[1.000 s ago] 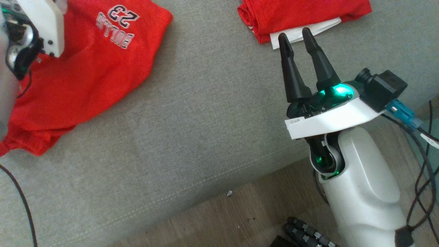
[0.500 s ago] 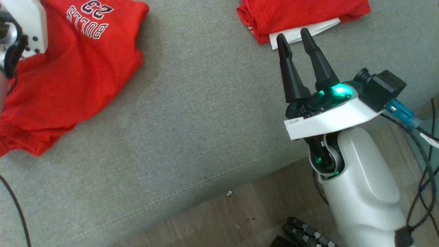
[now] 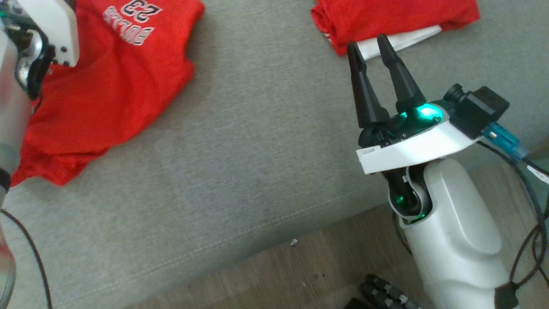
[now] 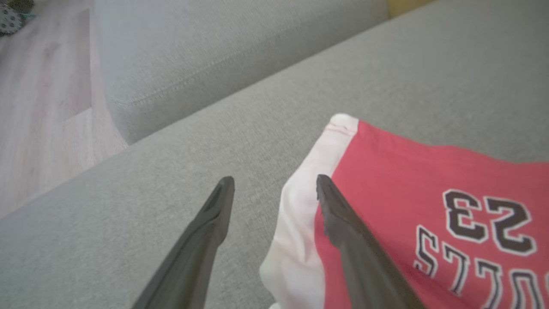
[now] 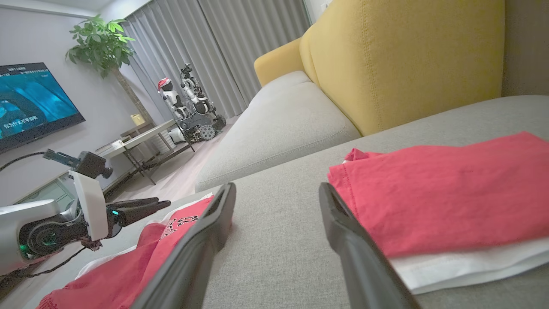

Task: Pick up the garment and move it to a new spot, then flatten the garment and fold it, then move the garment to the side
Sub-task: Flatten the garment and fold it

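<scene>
Beneath the left gripper (image 4: 275, 182), jaws open and empty, the garment (image 4: 420, 171) has shifted, seemingly relocated; right gripper (image 3: 371, 43) likewise open.

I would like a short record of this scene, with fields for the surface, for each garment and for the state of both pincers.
surface: grey sofa seat, with wooden floor in front of it
loose garment: red shorts printed BULLS 23, rumpled, at the robot's left
folded pile: red garment on a white layer, at the far right
left pincer: open, holding nothing, over the shorts' edge
right pincer: open, empty, pointing toward the folded pile
</scene>
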